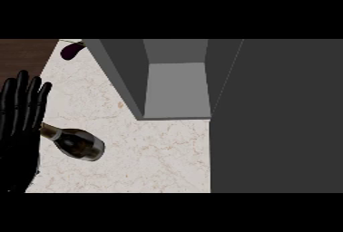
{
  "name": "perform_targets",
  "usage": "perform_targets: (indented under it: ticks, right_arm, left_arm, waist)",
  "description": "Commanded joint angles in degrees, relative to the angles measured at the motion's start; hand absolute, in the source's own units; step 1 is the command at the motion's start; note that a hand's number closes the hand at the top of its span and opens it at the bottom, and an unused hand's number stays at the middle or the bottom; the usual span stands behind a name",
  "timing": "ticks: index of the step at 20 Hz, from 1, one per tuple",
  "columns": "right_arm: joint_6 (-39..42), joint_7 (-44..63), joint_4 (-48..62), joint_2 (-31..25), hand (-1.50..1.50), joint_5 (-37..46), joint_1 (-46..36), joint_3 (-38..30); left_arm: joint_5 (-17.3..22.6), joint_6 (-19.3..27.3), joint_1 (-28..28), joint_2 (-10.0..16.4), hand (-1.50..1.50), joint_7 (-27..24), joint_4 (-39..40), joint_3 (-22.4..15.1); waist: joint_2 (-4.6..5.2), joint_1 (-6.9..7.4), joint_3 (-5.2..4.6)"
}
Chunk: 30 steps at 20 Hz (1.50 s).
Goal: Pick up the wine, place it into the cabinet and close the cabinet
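A: What shows at the far left?

B: The left hand (20,118), black, at the view's left edge. Its fingers are straight, pointing up, and it holds nothing.

A: And the wine?

B: 1 wine bottle (77,142) stands upright on the pale marble counter (161,158), just beside that hand. Any label is too blurred to read.

A: Further right?

B: A dark purple thing (71,50) at the counter's far corner, then the open grey cabinet (178,86), well apart from the bottle. A broad dark grey panel (281,118) fills the right side.
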Motion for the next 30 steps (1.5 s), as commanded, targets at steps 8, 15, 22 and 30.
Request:
perform_targets:
  ticks: [8,15,22,30]
  right_arm:
    - [8.08,2.77,-6.21,-1.91,-1.50,-5.51,6.72,6.53]
    - [7.17,15.10,-20.52,-3.83,-1.50,-9.90,8.83,6.89]
    - [-0.57,29.13,-25.37,-1.50,-1.50,-4.26,-0.86,12.34]
    - [-2.38,40.40,-29.44,-3.96,-1.50,-9.14,-8.51,7.25]
  left_arm:
    - [36.29,-28.22,5.61,8.97,-1.50,-1.61,9.57,4.49]
    - [64.08,-39.38,8.62,25.87,-1.50,6.16,14.52,18.72]
    - [79.60,-38.52,10.13,35.36,-1.50,14.27,13.33,22.78]
    - [78.38,-35.54,9.87,32.69,-1.50,17.88,12.90,23.97]
  waist:
    - [1.12,0.05,-1.49]
    - [0.73,0.72,-1.26]
    - [0.93,1.47,-1.23]
    - [0.94,0.85,-1.20]
